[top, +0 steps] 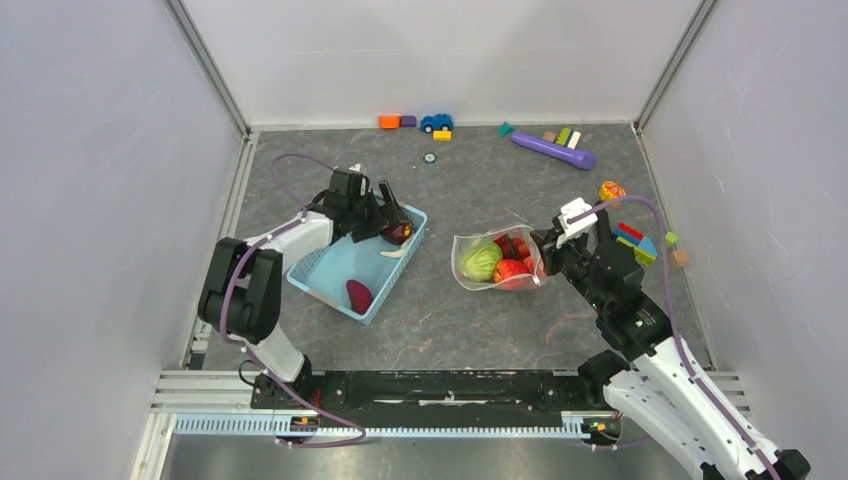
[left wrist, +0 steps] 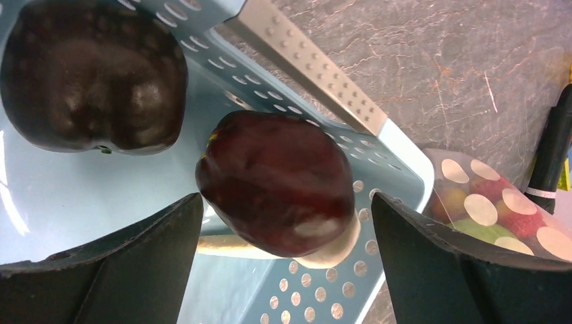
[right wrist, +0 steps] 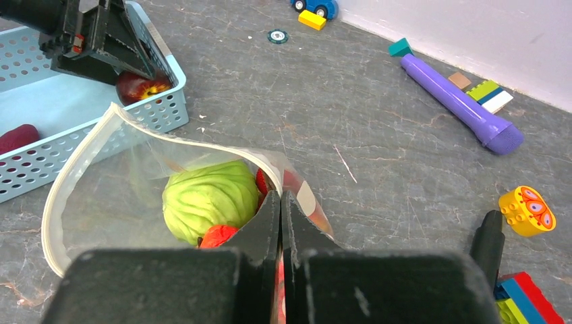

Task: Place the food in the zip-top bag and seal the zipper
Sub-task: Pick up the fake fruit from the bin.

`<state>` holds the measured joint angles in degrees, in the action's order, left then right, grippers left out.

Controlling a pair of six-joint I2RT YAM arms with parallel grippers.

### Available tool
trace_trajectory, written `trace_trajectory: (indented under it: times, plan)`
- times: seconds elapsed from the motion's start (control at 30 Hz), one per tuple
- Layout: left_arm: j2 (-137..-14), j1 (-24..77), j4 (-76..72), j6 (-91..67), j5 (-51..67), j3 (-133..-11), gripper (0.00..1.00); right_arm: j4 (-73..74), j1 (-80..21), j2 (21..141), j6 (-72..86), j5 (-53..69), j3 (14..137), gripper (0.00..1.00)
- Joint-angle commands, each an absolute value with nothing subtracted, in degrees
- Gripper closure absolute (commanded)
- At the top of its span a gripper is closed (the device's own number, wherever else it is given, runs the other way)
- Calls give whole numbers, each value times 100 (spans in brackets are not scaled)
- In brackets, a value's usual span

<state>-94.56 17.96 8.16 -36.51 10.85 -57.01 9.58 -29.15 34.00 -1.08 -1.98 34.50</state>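
Observation:
The zip-top bag (top: 495, 262) lies at mid-table with its mouth held wide open. Its zipper strip (right wrist: 67, 175) curves round the opening. Inside are a green cabbage (right wrist: 206, 199) and red pieces (right wrist: 219, 235). My right gripper (right wrist: 280, 196) is shut on the bag's right edge. My left gripper (left wrist: 283, 202) is open over the far right corner of the light blue basket (top: 340, 262). Its fingers stand on either side of a dark maroon apple (left wrist: 276, 182) without touching it. The apple rests on a cream piece (left wrist: 324, 253). Another dark piece (left wrist: 94, 74) and a magenta one (top: 358, 295) lie in the basket.
Along the back wall lie a purple cylinder (top: 553, 150), a blue toy car (top: 436, 122) and several coloured blocks (top: 398, 121). More blocks (top: 630, 240) and a yellow-orange block (top: 611, 190) sit right of my right gripper. Grey walls close off both sides.

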Motion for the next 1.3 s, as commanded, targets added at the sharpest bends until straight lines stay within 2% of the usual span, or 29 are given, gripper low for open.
trace_trajectory:
  times: [0.0,0.77,0.93,1.27]
  plan:
    - [-9621,1775,662,-4219,1180,-5674,0,815,-2926,3260,-204,-165,3757,100]
    - [-10337,1959,732,-4455,1090,-5684,0,664,-2929,3291,-192,-18,3631,100]
    - [-10470,1992,814,-4522,954,-5746,5,659,-2923,3227,-167,-15,3604,100]
    - [-10701,2064,1061,-4554,897,-5928,22,492,-2923,3115,-116,275,3437,100]
